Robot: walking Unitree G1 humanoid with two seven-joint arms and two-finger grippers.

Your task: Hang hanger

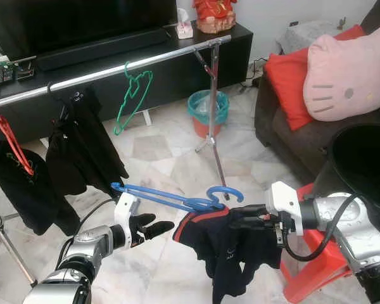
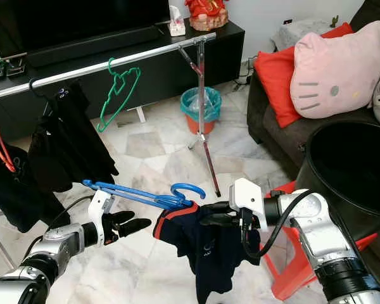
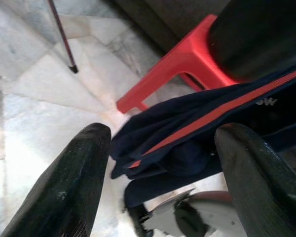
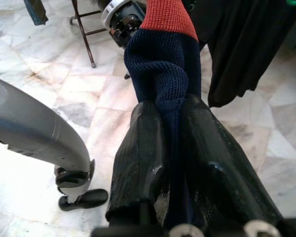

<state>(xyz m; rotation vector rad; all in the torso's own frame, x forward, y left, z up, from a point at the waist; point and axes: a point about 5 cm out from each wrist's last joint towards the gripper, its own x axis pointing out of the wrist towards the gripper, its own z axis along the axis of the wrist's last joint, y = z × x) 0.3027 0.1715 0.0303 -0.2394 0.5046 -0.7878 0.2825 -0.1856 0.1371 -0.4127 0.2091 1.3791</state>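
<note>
A blue hanger (image 1: 171, 197) is seen against a navy garment (image 1: 225, 247) trimmed with a red-orange band. A green hanger (image 1: 132, 95) and a red hanger (image 1: 12, 142) are hung on a silver rail (image 1: 139, 63), beside black clothes (image 1: 82, 149). The floor (image 1: 158, 152) is marbled in grey-white. A pink cushion (image 1: 348, 76) and a red stool (image 1: 316, 266) are shown.

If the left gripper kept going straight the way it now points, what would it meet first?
Most likely the navy garment with red trim, which hangs right ahead between the open left gripper's black fingers; depth is uncertain.
</note>
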